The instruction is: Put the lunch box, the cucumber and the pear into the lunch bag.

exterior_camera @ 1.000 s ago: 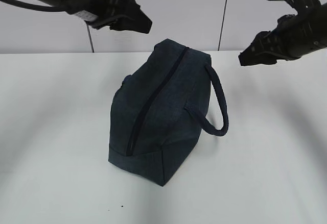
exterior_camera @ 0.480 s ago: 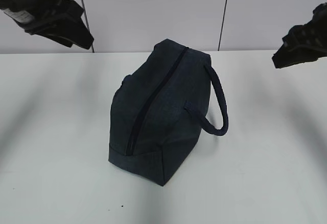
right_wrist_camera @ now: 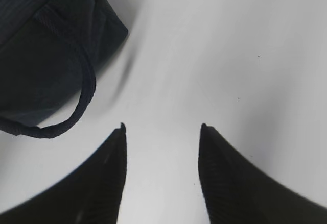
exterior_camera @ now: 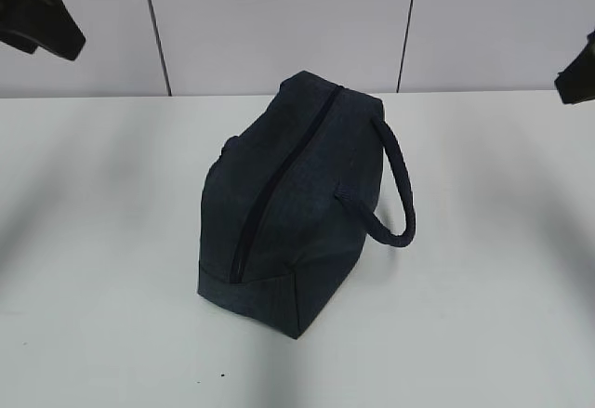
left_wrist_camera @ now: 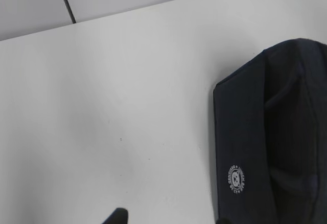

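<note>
The dark navy lunch bag (exterior_camera: 297,204) lies on the white table with its black zipper (exterior_camera: 279,185) running along the top, closed as far as I can see, and its loop handle (exterior_camera: 395,185) hanging to the right. My left gripper (exterior_camera: 42,22) hovers high at the far left edge. In the left wrist view its tips (left_wrist_camera: 168,219) stand open over bare table beside the bag (left_wrist_camera: 276,132). My right gripper (exterior_camera: 578,78) is at the far right edge; its jaws (right_wrist_camera: 162,129) are open and empty, right of the bag's handle (right_wrist_camera: 84,96). The lunch box, cucumber and pear are out of view.
The white table (exterior_camera: 112,241) stretches around the bag on all sides. A pale panelled wall (exterior_camera: 279,18) rises behind the table's far edge. A round white logo (left_wrist_camera: 236,179) marks the bag's end panel.
Both arms have swung outward from above the bag, the left one to the left and the right one to the right, until only their tips show at the exterior view's edges. The bag has not moved.
</note>
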`<state>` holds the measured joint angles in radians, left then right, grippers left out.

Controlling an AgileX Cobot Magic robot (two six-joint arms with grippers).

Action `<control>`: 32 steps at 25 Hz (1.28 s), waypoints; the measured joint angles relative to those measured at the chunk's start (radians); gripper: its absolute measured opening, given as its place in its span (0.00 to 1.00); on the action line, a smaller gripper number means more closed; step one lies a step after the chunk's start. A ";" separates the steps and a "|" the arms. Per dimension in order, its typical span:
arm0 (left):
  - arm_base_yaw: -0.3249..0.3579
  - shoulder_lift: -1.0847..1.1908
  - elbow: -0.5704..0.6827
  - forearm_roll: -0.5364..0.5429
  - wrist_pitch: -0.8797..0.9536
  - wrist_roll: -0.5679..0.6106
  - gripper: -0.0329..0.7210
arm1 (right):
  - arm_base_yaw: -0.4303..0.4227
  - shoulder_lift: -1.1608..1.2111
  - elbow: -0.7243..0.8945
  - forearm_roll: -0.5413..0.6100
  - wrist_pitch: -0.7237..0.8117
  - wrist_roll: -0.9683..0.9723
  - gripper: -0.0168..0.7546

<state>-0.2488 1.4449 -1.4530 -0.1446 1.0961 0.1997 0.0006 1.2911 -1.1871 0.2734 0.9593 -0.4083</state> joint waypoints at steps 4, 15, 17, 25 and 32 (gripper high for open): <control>0.000 -0.070 0.000 0.010 0.027 -0.013 0.47 | 0.000 -0.084 0.000 -0.060 0.069 0.016 0.49; 0.000 -0.288 0.049 0.021 0.129 -0.058 0.47 | 0.000 -0.276 0.000 -0.118 0.254 0.135 0.59; 0.000 -0.350 0.090 0.021 0.141 -0.062 0.47 | 0.000 -0.314 0.000 -0.118 0.259 0.153 0.59; 0.000 -0.650 0.339 0.021 0.084 -0.084 0.47 | 0.000 -0.511 0.011 -0.118 0.265 0.196 0.59; 0.000 -0.946 0.596 0.026 0.071 -0.117 0.47 | 0.000 -0.723 0.092 -0.118 0.298 0.259 0.59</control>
<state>-0.2488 0.4989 -0.8570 -0.1186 1.1673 0.0828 0.0006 0.5681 -1.0955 0.1552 1.2576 -0.1498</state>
